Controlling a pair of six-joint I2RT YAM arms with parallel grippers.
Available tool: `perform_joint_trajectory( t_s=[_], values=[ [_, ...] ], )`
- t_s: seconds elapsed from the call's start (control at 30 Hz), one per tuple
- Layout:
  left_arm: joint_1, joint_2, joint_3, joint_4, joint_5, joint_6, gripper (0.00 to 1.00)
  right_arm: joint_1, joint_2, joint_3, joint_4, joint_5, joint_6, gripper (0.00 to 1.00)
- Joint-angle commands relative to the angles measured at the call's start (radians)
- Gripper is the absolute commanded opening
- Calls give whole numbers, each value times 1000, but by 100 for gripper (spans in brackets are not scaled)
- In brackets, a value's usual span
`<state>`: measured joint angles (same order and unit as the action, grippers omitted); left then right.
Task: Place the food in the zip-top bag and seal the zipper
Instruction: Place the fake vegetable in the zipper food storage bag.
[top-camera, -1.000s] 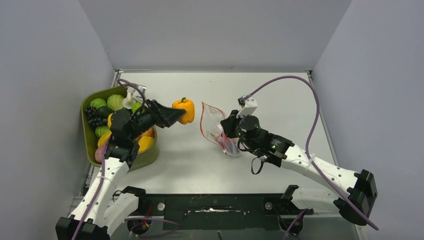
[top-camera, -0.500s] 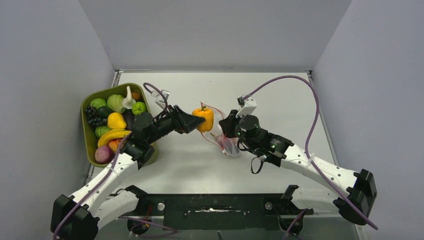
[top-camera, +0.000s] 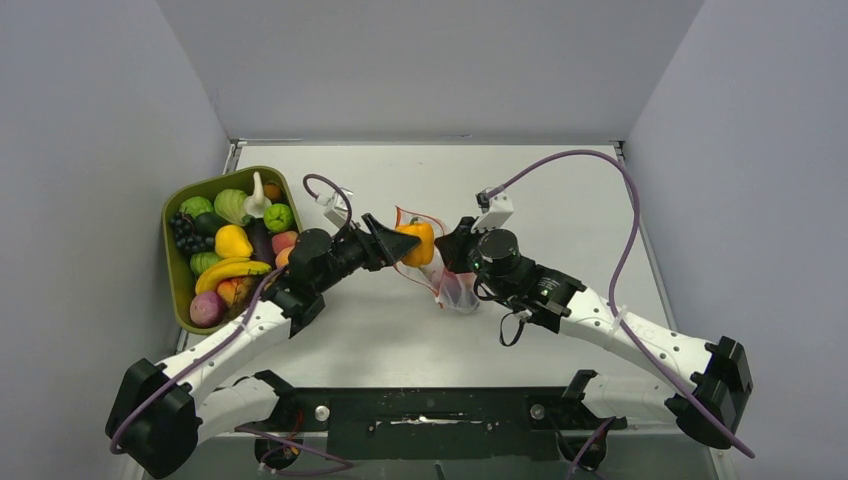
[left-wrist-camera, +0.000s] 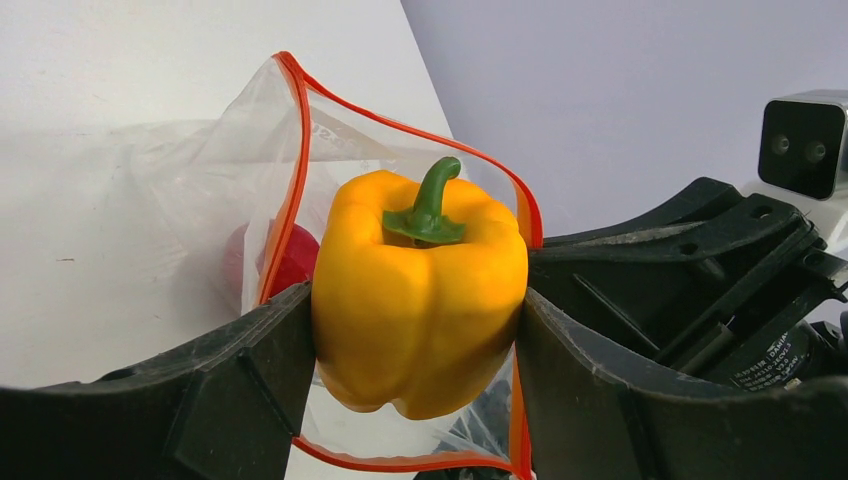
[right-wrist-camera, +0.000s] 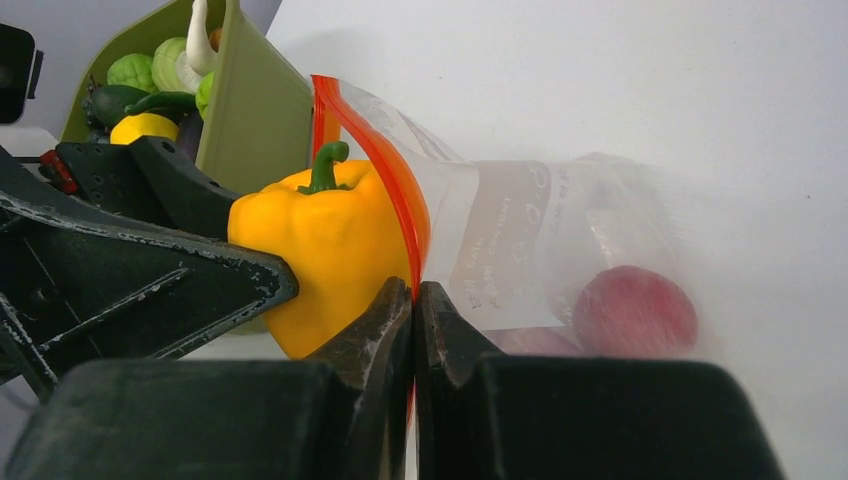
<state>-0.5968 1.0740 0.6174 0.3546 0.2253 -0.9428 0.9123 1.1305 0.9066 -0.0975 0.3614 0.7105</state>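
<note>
White tabletop (top-camera: 560, 190) below, left gripper (top-camera: 388, 243) clamped a yellow bell pepper (left-wrist-camera: 420, 300), zip-top bag (left-wrist-camera: 190, 200) mouth just ahead; right gripper (right-wrist-camera: 413, 300) pinched the zipper (right-wrist-camera: 390, 190). Pushing deeper before release seemed wise.

You have the pepper (left-wrist-camera: 420, 300) at the bag's (right-wrist-camera: 520, 240) mouth, a fruit (right-wrist-camera: 635, 310) inside the bag, the tray (right-wrist-camera: 255, 110) well left of both.

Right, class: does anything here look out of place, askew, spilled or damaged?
Nothing stands out. The left pincer holds the yellow bell pepper upright at the zip-top bag's open mouth, the right pincer pinches the bag's red edge, and the other toy food sits in the olive tray.
</note>
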Motion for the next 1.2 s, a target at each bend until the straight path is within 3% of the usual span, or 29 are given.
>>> perform_joint_trajectory(
  t_s=[0.0,0.23,0.57,1.17],
  values=[
    [-16,-3,25,47,-57,6,39,9,8,6,95,-5,15,0],
    [-42,24,78,-50,-83,67,44,8,15,16,94,-19,8,0],
    [-52,7,107,-82,-62,168,62,3,8,28,79,-27,0,0],
    [-58,-30,150,-188,-106,242,70,-11,4,3,91,-34,-8,0]
  ],
)
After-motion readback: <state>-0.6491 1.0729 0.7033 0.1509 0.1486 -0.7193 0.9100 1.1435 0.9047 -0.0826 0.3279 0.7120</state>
